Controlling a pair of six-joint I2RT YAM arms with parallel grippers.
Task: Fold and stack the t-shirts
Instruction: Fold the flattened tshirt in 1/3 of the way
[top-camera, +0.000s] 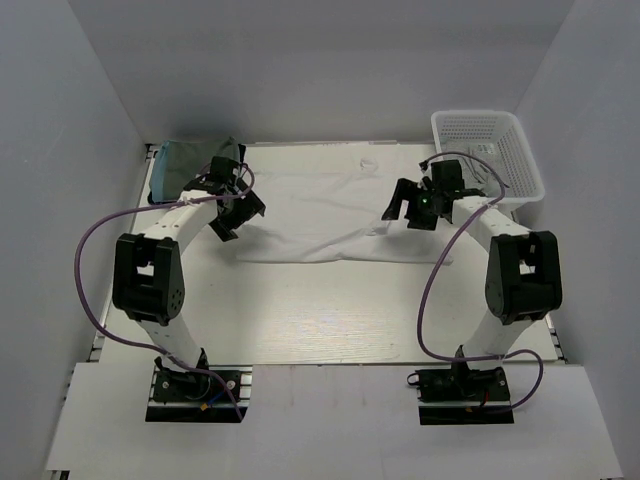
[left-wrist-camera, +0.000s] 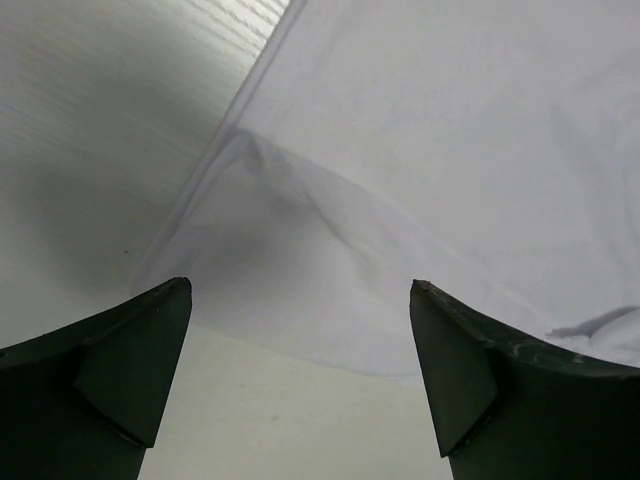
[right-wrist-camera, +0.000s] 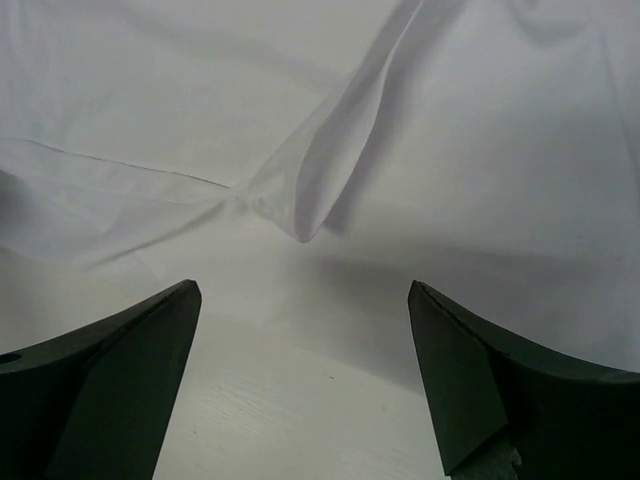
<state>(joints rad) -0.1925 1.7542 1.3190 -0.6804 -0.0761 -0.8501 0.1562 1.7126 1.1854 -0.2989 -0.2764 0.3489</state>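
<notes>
Apparently early in folding: white t-shirt (top-camera: 320, 205) spread out, left gripper (left-wrist-camera: 300, 283) and right gripper (right-wrist-camera: 303, 284) wide open above its sides; next, pinching both edges.

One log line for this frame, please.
left gripper: open, over white t-shirt left edge | right gripper: open, over a crease | teal shirt: far-left corner

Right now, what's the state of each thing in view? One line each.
white t-shirt: laid out on the table, creased, not yet folded up
teal shirt: bundled at the far-left corner, apart from the white one
basket: upright, far-right corner
left tool: open, holding nothing, over the white shirt's left edge
right tool: open, holding nothing, over a raised crease
</notes>
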